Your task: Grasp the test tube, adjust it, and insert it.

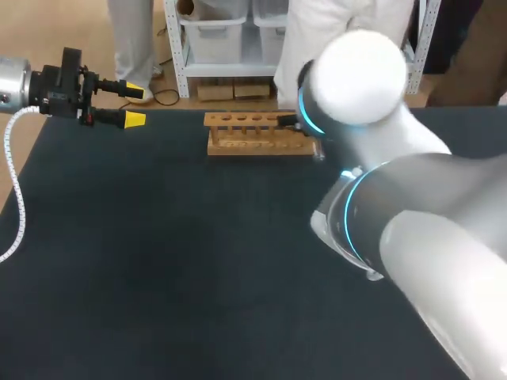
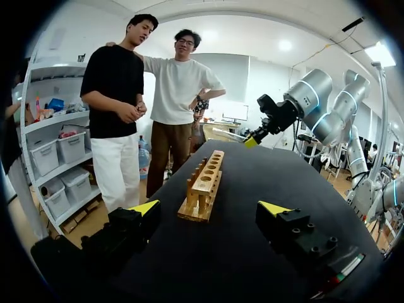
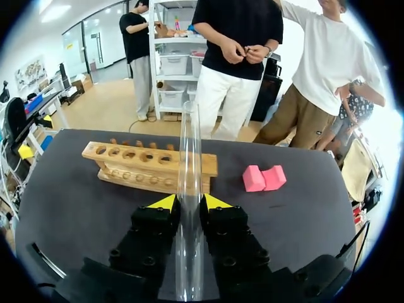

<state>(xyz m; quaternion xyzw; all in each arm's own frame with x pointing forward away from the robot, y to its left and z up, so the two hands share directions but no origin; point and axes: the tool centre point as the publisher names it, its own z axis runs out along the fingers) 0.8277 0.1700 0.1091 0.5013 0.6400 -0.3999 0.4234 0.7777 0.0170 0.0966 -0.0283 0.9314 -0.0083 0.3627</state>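
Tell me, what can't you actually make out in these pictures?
- Head view: the right arm hides the right gripper, the tube, the pink blocks and the right end of the rack.
- Left wrist view: the right gripper is too far off and small to show the tube in it.
- Right wrist view: the tube's near end runs out of the picture past the fingers.

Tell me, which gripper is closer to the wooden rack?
Right. The right gripper, shut on the glass tube, sits close by the rack's right end. The left gripper hangs open off to the rack's left, with a clear stretch of table between.
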